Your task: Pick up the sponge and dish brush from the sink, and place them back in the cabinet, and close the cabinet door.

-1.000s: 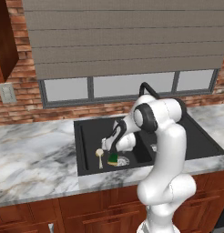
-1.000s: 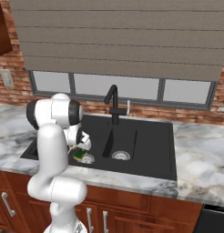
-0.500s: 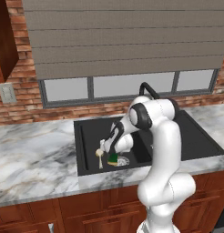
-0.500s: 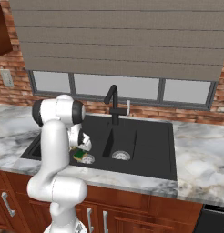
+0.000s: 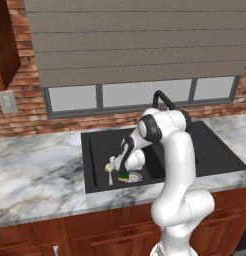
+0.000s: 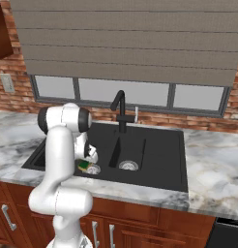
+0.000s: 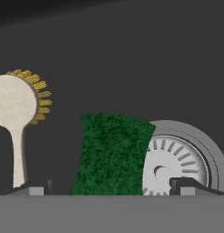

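The green sponge [image 7: 111, 154] lies on the floor of the black sink's [image 5: 215, 155] left basin, partly over the round silver drain [image 7: 175, 159]. Just left of it in the hand view lies the cream dish brush [image 7: 16, 107], round head away from me. My gripper [image 7: 111, 187] hangs open close above the sponge, one fingertip [image 7: 38, 189] by the brush handle's end and the other over the drain. From the base I see the gripper [image 5: 126, 167], sponge [image 5: 124, 176] and brush [image 5: 111, 169] together. A reddish-brown piece of the cabinet [image 5: 5, 45] shows at the upper left.
The black curved faucet [image 6: 120, 109] stands behind the divider between the basins. The right basin has its own drain [image 6: 128, 165]. Marble counter [image 5: 40, 170] runs on both sides. A wall outlet [image 5: 7, 102] sits on the brick at the left.
The arm has leaned a little further toward the left basin and the hand has sunk lower over the sponge. The jaws stay wide; sponge and brush have not moved.
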### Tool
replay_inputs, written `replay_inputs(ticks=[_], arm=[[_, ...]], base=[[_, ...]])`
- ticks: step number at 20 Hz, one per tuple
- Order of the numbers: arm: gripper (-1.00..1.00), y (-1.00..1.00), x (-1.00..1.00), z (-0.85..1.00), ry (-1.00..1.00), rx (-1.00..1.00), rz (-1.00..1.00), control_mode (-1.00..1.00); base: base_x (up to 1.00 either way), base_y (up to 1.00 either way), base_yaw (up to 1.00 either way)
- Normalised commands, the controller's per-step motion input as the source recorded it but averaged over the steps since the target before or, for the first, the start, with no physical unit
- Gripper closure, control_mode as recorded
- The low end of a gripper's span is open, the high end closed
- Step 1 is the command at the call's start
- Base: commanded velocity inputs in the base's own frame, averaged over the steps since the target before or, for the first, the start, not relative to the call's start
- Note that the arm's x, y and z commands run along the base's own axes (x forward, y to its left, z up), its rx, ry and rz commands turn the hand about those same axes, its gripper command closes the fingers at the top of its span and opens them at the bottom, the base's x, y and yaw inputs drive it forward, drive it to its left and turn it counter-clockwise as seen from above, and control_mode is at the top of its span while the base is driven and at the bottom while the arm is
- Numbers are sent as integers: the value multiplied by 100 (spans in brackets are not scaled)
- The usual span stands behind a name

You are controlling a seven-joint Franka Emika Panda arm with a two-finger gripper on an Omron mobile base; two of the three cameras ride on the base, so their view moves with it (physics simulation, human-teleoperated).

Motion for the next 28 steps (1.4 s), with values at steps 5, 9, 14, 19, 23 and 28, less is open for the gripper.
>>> replay_inputs(ticks=[5,9,14,19,23,28], arm=[[-100,0,6,-20,0,0,0,-100],[-100,0,5,-18,0,0,0,-100],[-100,0,8,-23,0,0,0,-100],[-100,0,8,-17,0,0,0,-100],[-100,0,9,-12,0,0,0,-100],[-100,0,7,-8,0,0,0,-100]], base=[[0,0,0],[0,0,0],[0,0,0],[0,0,0],[0,0,0],[0,0,0]])
